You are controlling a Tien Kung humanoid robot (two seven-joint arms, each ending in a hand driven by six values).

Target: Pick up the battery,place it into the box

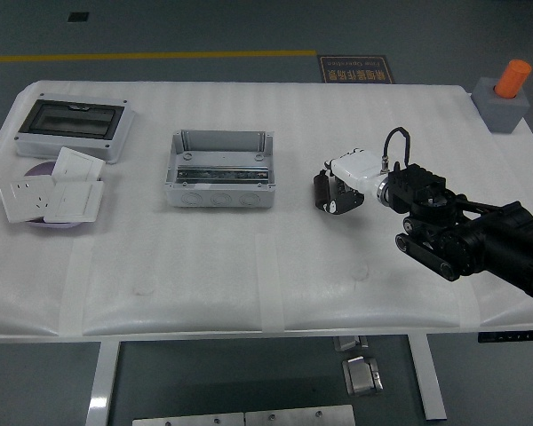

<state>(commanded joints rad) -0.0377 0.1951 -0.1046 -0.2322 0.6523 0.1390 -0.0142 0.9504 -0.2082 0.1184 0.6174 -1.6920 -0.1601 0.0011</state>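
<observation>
The battery (321, 188) is a small dark cylinder standing about upright on the white table, right of centre. My right hand (336, 193), white-backed on a black arm coming in from the right, has its fingers curled around the battery. The box (219, 197) is an open grey enclosure at the table's middle, about a hand's width to the left of the battery. Whether the battery is off the table surface I cannot tell. My left arm is out of view.
A grey enclosure with a dark clear lid (71, 127) lies at the back left. White socket plates (51, 195) are stacked on a purple disc at the left. An orange cylinder on a grey block (506, 93) stands at the back right corner.
</observation>
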